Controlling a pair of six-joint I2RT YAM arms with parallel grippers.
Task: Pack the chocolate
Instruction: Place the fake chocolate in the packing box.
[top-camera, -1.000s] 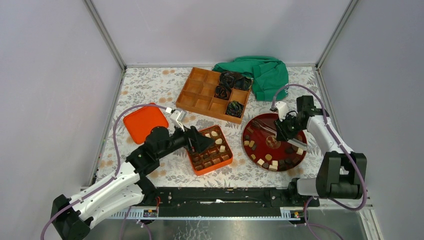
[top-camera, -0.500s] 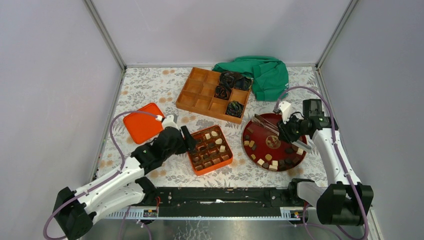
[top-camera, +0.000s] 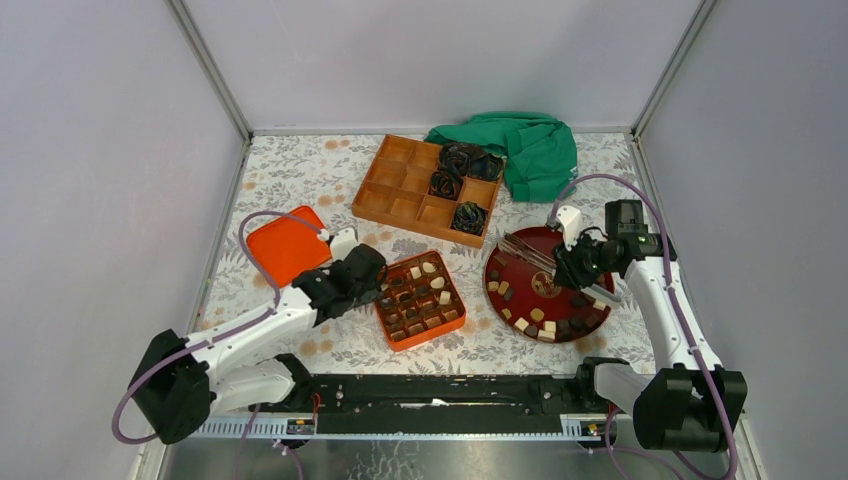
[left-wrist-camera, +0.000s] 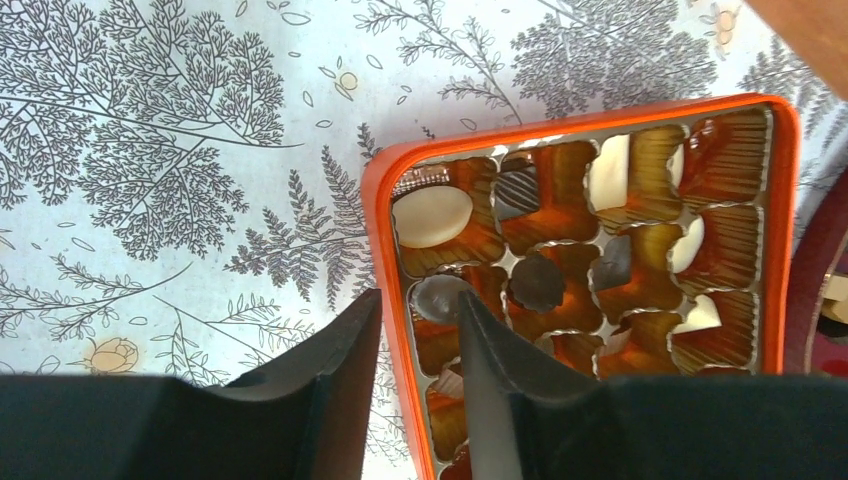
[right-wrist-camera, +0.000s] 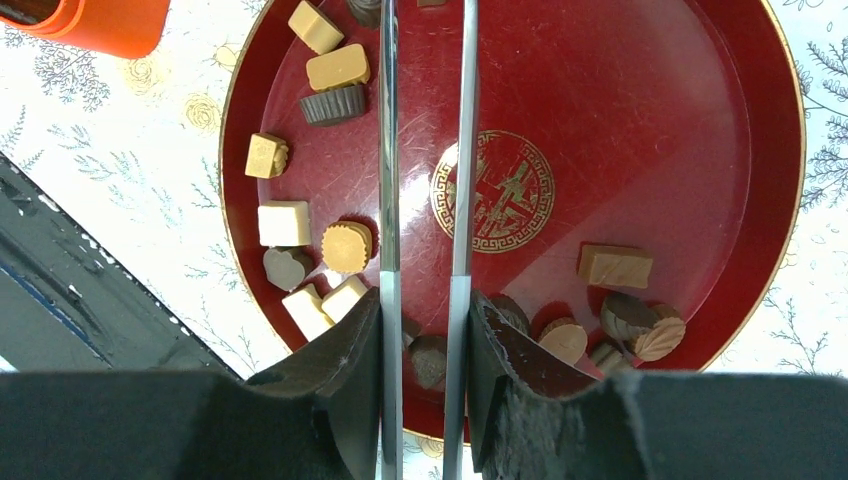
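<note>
Chocolate (left-wrist-camera: 432, 216) lies in two places: some pieces sit in the cells of the orange box (left-wrist-camera: 600, 112) just ahead of the left jaws, and the rest are on the red plate (right-wrist-camera: 640, 120) beneath the right jaws.

We see the left jaws low over the bench (left-wrist-camera: 150, 150), astride the box wall nearest them. One finger is outside against the rim and the other is inside, over a cell. They stand a narrow way apart, and a sliver of cell shows between the wall and the inner finger, so we read them as open rather than clamped. Ahead of them, cream-white, dark and striped pieces fill several cells, while others show bare gold lining.

The right jaws are closed on a pair of metal tweezers (right-wrist-camera: 388, 150). Its two blades run forward from between the fingers, parallel and apart, over the plate, and their tips leave the wrist view at the top. Left of the blades lie tan and cream cubes and a dark fluted cup. Close beside the jaws and to their right, brown lumps and a tan block sit along the plate's rim.

Behind the left jaws and off to one side, an orange lid (top-camera: 285, 245) rests flat on the bench.
</note>
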